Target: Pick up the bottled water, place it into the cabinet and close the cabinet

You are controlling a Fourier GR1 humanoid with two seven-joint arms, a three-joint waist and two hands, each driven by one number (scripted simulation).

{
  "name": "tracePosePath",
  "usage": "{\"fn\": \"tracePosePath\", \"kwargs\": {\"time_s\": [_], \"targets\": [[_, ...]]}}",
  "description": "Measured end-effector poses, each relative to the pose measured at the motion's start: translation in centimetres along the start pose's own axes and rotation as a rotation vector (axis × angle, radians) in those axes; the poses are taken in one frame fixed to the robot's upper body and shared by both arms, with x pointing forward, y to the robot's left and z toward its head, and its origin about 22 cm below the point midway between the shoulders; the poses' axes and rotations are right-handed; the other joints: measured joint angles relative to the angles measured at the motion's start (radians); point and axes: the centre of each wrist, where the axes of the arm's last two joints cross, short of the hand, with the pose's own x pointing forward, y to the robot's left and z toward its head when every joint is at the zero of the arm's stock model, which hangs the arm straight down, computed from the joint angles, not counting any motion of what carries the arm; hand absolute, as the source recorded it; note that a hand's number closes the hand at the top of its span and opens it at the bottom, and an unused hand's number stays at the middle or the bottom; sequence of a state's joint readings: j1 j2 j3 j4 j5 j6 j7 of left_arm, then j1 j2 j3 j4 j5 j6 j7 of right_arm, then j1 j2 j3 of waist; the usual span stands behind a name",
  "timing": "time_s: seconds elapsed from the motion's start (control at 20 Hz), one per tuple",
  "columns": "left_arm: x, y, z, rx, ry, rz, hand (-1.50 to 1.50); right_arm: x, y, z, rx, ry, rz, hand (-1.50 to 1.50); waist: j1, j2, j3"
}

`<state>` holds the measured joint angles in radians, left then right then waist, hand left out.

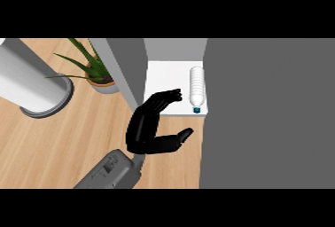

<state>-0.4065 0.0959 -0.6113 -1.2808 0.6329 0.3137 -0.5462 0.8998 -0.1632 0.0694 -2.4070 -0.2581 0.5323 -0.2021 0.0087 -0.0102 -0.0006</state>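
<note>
Since the water bottle (197,88) already lies inside the cabinet (171,71), your left hand (152,128) hangs released; you need only close the door (268,115).

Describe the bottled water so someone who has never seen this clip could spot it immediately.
Find the grey cabinet with its white shelf. On that shelf, against the right side, lies the bottled water, beyond the left robot hand. It alone is white and ribbed, with a blue cap pointing toward the shelf's front edge.
</note>
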Motion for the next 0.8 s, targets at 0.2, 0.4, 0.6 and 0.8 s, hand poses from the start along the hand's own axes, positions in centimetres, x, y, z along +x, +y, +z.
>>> {"fn": "tracePosePath", "kwargs": {"time_s": [0.2,0.4,0.6,0.8], "targets": [[1.0,1.4,2.3,0.003,0.024,0.005,1.5,0.3,-0.2,0.2,0.128,0.045,0.007,1.5,-0.001,0.0,0.0],[2.6,3.4,4.3,0.036,0.019,-0.01,-1.5,0.5,-0.2,0.3,0.251,0.069,-0.005,1.5,-0.003,-0.001,-0.001],[4.4,5.3,6.4,0.081,0.004,-0.027,-1.5,0.6,0.5,-0.1,0.337,0.049,-0.022,1.5,-0.002,-0.004,-0.001],[6.2,7.3,8.3,0.123,-0.013,-0.027,-1.5,0.9,1.6,-0.4,0.411,0.047,-0.028,1.5,-0.006,-0.005,-0.002]]}}
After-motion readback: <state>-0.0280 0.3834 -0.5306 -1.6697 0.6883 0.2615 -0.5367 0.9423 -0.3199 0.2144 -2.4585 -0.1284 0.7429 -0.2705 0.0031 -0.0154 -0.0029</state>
